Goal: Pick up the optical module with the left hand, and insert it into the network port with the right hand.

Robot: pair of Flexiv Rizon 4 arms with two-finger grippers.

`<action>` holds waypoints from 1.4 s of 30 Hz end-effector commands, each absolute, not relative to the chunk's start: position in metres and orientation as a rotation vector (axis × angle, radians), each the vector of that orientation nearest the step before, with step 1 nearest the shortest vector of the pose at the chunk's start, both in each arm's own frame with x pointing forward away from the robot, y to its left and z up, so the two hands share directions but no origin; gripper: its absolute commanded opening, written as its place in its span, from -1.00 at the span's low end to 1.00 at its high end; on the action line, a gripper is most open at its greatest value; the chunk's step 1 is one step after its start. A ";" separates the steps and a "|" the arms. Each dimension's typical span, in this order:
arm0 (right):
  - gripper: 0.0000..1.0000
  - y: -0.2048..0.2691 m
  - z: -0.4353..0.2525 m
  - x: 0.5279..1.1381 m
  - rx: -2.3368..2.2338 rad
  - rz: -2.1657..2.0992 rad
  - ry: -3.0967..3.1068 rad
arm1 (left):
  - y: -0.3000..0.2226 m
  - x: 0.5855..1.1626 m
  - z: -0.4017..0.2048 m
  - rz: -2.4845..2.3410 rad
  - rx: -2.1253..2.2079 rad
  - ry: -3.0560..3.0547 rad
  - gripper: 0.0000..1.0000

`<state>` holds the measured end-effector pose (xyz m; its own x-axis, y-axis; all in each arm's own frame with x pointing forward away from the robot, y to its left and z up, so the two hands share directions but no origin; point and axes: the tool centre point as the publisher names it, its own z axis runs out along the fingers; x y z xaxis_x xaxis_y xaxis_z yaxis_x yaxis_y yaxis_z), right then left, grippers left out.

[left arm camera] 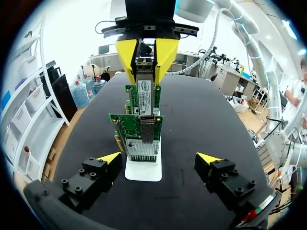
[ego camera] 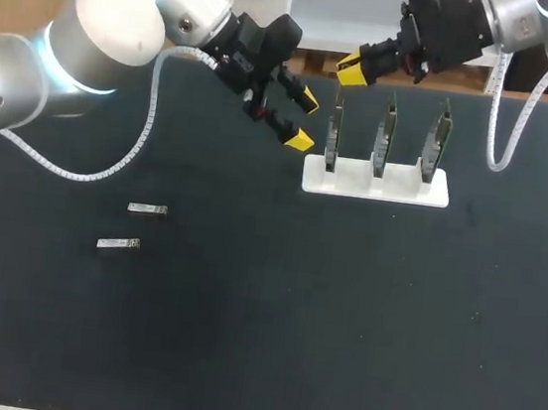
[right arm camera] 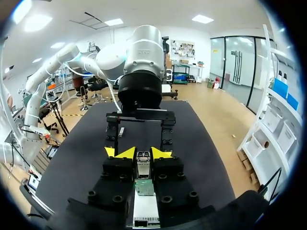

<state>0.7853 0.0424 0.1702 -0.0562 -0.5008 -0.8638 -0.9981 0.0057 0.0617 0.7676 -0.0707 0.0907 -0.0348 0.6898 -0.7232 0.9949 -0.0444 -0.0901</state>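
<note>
Head view: my left arm comes in from the left and its left claw hangs over the dark desk just beside the left end of a white plastic stand, its yellow-tipped fingers spread wide with nothing between them. The stand carries three upright green network cards in a row. My right arm comes in from the upper right corner, and its right claw sits directly above the leftmost card, fingers drawn close together. In the left wrist view the left claw shows its two tips far apart on either side of the stand, touching nothing. Ahead of it, the right claw is tilted well away from straight down and pinches a silver metal optical module between both yellow fingers. The module hangs upright, and its lower end reaches the metal network port at the top of the nearest card; I cannot tell whether it has entered the port. In the right wrist view the right claw has the module clamped between its tips from both sides, with the green card and the white stand right under it. Two more small silver modules lie flat on the desk, well apart from the stand on the left side, one just beside the other.
</note>
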 end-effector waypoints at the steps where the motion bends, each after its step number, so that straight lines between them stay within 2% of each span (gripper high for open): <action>1: -1.00 0.043 0.171 0.783 -1.562 0.962 1.633 | -0.071 0.769 0.091 -0.859 1.783 1.772 1.00; 42: -1.00 0.043 0.168 0.783 -1.578 0.955 1.651 | -0.071 0.769 0.091 -0.859 1.783 1.772 1.00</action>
<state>0.7826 0.0424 0.1690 -0.0594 -0.5193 -0.8526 -0.9979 0.0092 0.0639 0.7676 -0.0707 0.0907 -0.0347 0.6897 -0.7232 0.9949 -0.0444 -0.0901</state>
